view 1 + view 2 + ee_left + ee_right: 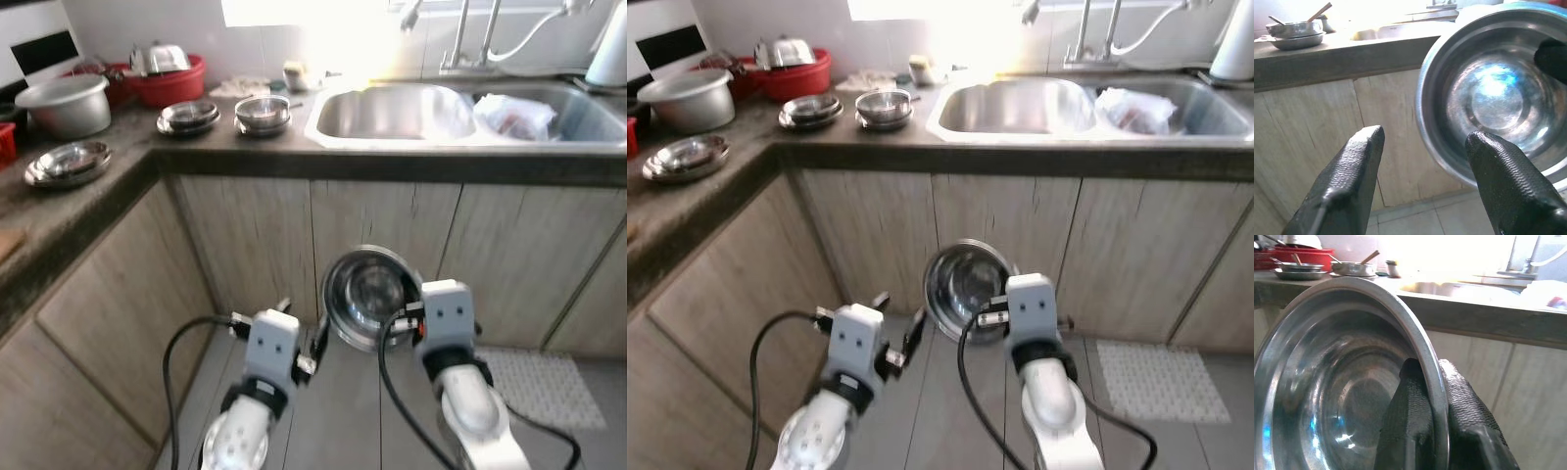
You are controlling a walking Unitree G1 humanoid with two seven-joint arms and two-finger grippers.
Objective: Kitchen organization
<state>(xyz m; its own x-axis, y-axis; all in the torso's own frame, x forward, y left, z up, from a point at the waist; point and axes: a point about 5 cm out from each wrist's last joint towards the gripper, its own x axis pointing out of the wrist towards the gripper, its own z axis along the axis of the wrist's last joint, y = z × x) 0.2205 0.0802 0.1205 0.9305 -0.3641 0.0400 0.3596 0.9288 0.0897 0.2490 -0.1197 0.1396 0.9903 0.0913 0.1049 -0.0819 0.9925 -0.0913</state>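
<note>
A round steel bowl (364,294) hangs tilted in front of the wooden cabinet doors, its hollow facing me. My right gripper (1431,404) is shut on the steel bowl's rim (1415,335), one finger inside and one outside. My left gripper (1425,169) is open just left of the bowl (1498,98), with nothing between its fingers (1347,183). More steel bowls (263,112) and steel plates (188,117) sit on the dark counter (88,201) above.
A steel sink (392,113) with a tap (460,39) lies ahead, a plastic bag (514,116) in its right basin. A red tub (168,80), a large pot (67,103) and stacked plates (67,162) crowd the left counter. A mat (539,387) lies on the floor.
</note>
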